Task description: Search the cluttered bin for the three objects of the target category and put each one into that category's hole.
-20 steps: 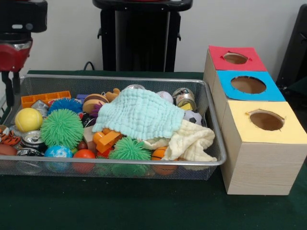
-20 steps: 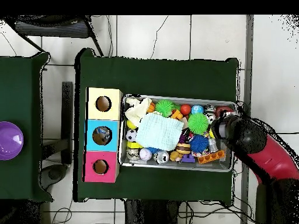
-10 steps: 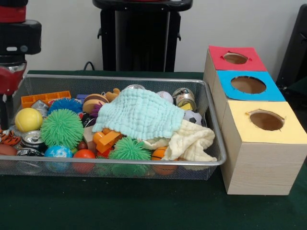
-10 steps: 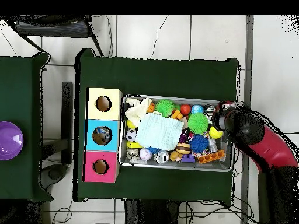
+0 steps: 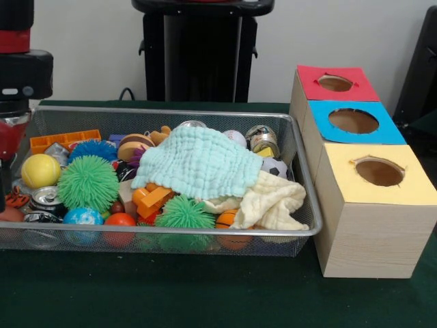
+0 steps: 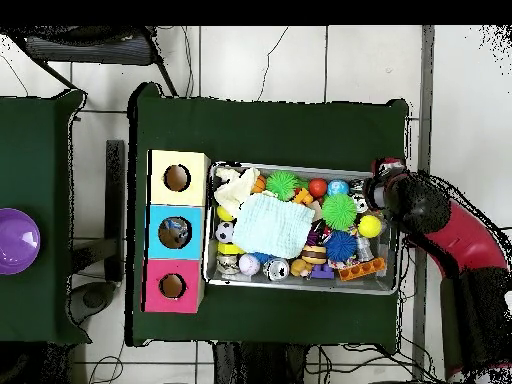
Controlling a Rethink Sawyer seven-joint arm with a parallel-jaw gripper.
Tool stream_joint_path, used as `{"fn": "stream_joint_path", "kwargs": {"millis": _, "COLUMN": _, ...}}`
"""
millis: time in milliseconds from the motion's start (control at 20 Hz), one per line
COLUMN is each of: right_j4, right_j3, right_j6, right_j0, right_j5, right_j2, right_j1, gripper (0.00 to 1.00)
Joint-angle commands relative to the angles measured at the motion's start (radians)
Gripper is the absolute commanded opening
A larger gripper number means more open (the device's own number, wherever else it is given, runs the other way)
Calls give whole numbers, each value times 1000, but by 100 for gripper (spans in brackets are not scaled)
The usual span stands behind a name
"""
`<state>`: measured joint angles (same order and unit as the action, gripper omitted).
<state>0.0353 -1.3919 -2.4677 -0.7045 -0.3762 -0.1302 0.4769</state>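
Observation:
A wire mesh bin (image 5: 171,232) (image 6: 300,284) holds mixed clutter. In it are a mint cloth (image 5: 198,160) (image 6: 270,224), a cream cloth (image 5: 273,201), a yellow ball (image 5: 39,170) (image 6: 370,226), green spiky balls (image 5: 87,182), a blue spiky ball (image 5: 92,149), orange bricks (image 5: 65,140) and crushed cans (image 5: 46,198). My gripper (image 5: 5,179) (image 6: 382,190) hangs at the bin's end farthest from the boxes, beside the yellow ball and over a tiger-striped toy (image 5: 13,198). The picture's edge cuts it off. Three boxes stand in a row, with a red-topped hole (image 5: 335,83), a blue-topped hole (image 5: 353,121) and a yellow-topped hole (image 5: 379,172).
The cloths cover the bin's middle and hide what lies under them. A small soccer ball (image 5: 275,167), a basketball (image 5: 229,220) and a jar (image 5: 262,140) lie near the box end. A purple bowl (image 6: 14,241) sits on a side table.
The arm has drifted toward the bin's end corner, out past the picture's left edge in the front view. The yellow ball is now uncovered in the overhead view. Bin contents have not moved.

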Motion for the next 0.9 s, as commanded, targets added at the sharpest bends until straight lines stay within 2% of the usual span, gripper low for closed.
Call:
{"fn": "stream_joint_path", "kwargs": {"millis": 50, "right_j4": 62, "right_j3": 28, "right_j6": 112, "right_j0": -16, "right_j5": 21, "right_j2": -124, "right_j1": -37, "gripper": 100}}
{"fn": "stream_joint_path", "kwargs": {"millis": 350, "right_j4": 66, "right_j3": -58, "right_j6": 108, "right_j0": -22, "right_j5": -60, "right_j2": -127, "right_j1": 15, "gripper": 100}}
{"fn": "stream_joint_path", "kwargs": {"millis": 550, "right_j4": 76, "right_j3": -69, "right_j6": 115, "right_j0": -6, "right_j5": -138, "right_j2": -99, "right_j1": 52, "gripper": 100}}
{"fn": "stream_joint_path", "kwargs": {"millis": 700, "right_j4": 99, "right_j3": -43, "right_j6": 126, "right_j0": 5, "right_j5": -154, "right_j2": -80, "right_j1": 42, "gripper": 100}}
{"fn": "stream_joint_path", "kwargs": {"millis": 900, "right_j4": 133, "right_j3": -10, "right_j6": 134, "right_j0": 5, "right_j5": -132, "right_j2": -69, "right_j1": -9, "gripper": 100}}
